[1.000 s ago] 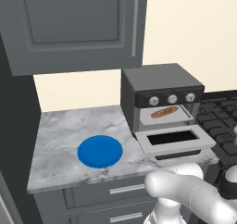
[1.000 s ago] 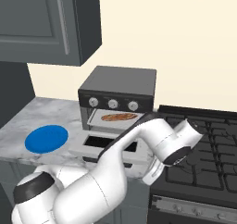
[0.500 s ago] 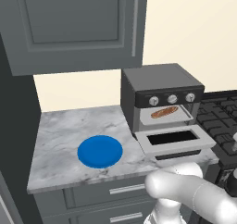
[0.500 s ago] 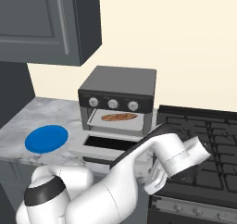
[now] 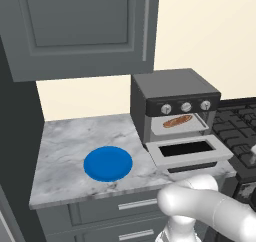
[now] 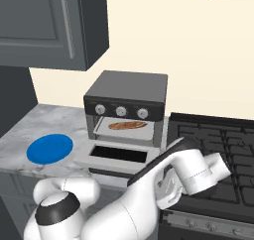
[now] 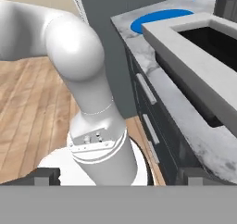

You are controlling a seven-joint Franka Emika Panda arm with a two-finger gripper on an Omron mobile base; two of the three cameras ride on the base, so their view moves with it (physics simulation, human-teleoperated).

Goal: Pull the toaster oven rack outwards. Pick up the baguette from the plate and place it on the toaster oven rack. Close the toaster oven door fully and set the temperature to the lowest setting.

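Note:
The toaster oven (image 5: pixel 175 98) (image 6: pixel 126 91) stands on the marble counter. Its door (image 5: pixel 187 151) (image 6: pixel 116 154) (image 7: pixel 194 47) lies open and flat. The baguette (image 5: pixel 177 121) (image 6: pixel 128 126) rests on the rack (image 5: pixel 181 128) (image 6: pixel 124 132) inside the oven mouth. Left of the oven, the blue plate (image 5: pixel 108 163) (image 6: pixel 49 149) (image 7: pixel 159 15) is bare. My gripper (image 7: pixel 120 176) is open, its fingertips (image 7: pixel 46 174) wide apart, holding nothing. It hangs low, near counter height and in front of the door, looking back along the cabinet fronts.
A black stovetop (image 5: pixel 240 128) (image 6: pixel 213 145) adjoins the oven on the right. Grey wall cabinets (image 5: pixel 85 26) hang above the counter (image 5: pixel 70 146). Drawers with bar handles (image 7: pixel 147 92) sit under the counter, above a wood floor (image 7: pixel 28 102).
My arm has sunk lower and swung right, away from the open door. Oven, door, baguette and plate have stayed put.

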